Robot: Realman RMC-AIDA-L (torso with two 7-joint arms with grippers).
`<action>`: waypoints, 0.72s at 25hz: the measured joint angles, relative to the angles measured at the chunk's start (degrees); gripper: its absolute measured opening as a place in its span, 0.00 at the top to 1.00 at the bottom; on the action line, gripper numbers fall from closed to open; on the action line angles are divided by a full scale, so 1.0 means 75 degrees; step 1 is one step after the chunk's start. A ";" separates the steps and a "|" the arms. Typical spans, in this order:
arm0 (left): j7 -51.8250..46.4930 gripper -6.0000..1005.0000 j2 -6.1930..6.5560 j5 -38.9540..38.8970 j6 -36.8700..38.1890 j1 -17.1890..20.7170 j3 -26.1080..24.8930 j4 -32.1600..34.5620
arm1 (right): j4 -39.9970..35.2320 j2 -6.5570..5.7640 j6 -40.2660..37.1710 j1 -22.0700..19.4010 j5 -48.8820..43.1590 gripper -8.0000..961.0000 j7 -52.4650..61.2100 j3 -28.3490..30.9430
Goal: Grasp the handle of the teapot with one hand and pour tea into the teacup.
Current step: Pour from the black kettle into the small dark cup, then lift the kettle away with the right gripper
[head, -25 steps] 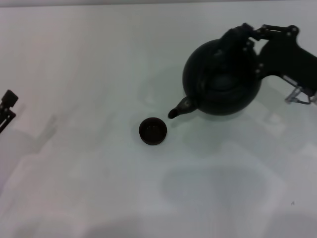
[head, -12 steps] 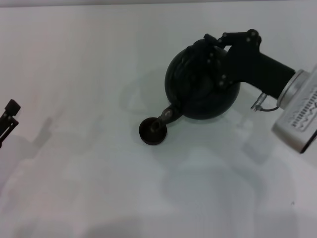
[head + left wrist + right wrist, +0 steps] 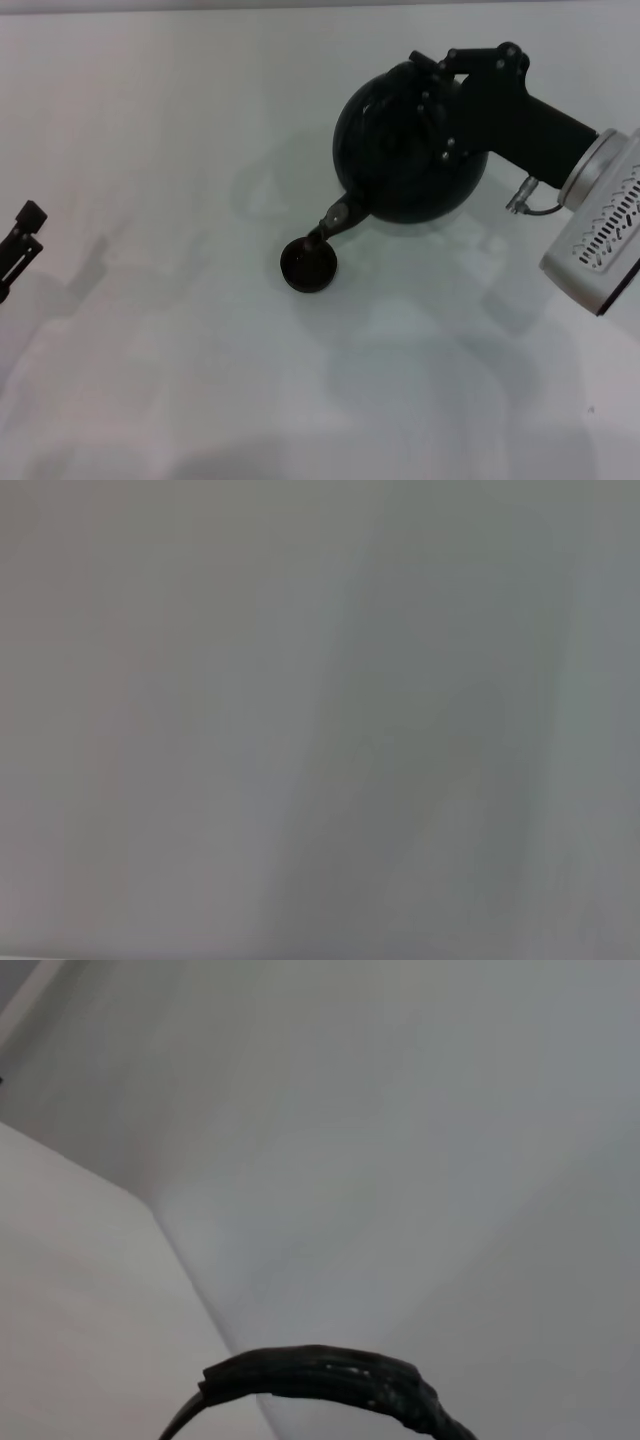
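Observation:
The round matte black teapot [image 3: 392, 160] is held off the white table [image 3: 150, 120] and tilted, spout down. Its short spout with the silvery tip [image 3: 337, 215] hangs just above the far rim of the tiny dark teacup [image 3: 308, 266]. My right gripper [image 3: 443, 82] is shut on the handle at the top of the pot, and in the head view the gripper hides most of the handle. The right wrist view shows a stretch of the black wrapped handle [image 3: 330, 1375]. No stream of tea can be made out. My left gripper [image 3: 20, 238] is parked at the table's left edge.
The right arm's silver wrist housing [image 3: 600, 225] reaches in from the right edge. The left wrist view shows only a blank grey surface.
The right gripper has carried the teapot left toward the teacup and tipped it, so the spout now hangs over the cup's rim. The left arm has barely moved.

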 joint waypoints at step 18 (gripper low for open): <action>-0.0012 0.14 0.0011 -0.0039 0.0090 -0.0132 0.0000 -0.0007 | -0.0130 -0.0016 -0.0001 -0.0176 0.0442 0.89 -0.1319 -0.0086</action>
